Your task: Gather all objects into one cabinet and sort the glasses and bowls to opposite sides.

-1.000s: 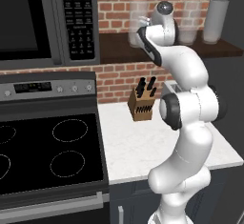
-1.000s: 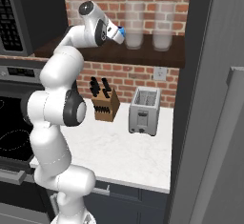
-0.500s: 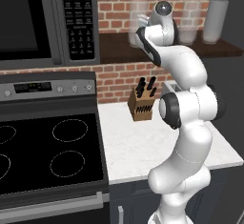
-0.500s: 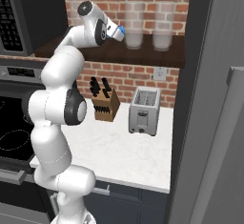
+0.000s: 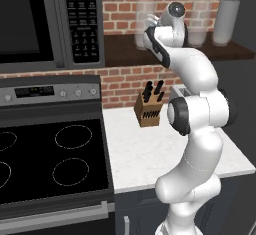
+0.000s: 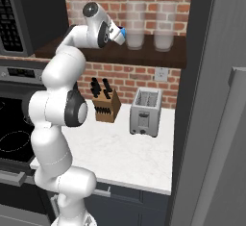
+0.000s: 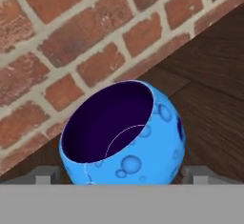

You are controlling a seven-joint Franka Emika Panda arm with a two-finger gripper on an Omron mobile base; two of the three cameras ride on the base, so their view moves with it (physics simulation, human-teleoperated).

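On wooden shelf (image 7: 209, 99), blue bowl (image 7: 125, 135) sits, seemingly untouched, between spread claw (image 7: 121, 174).

A red brick wall (image 6: 120, 78) backs a white marble counter (image 6: 120, 153), with a dark wooden shelf (image 6: 144, 54) above. A black stove (image 5: 50, 154) sits left, under a microwave (image 5: 45, 21).
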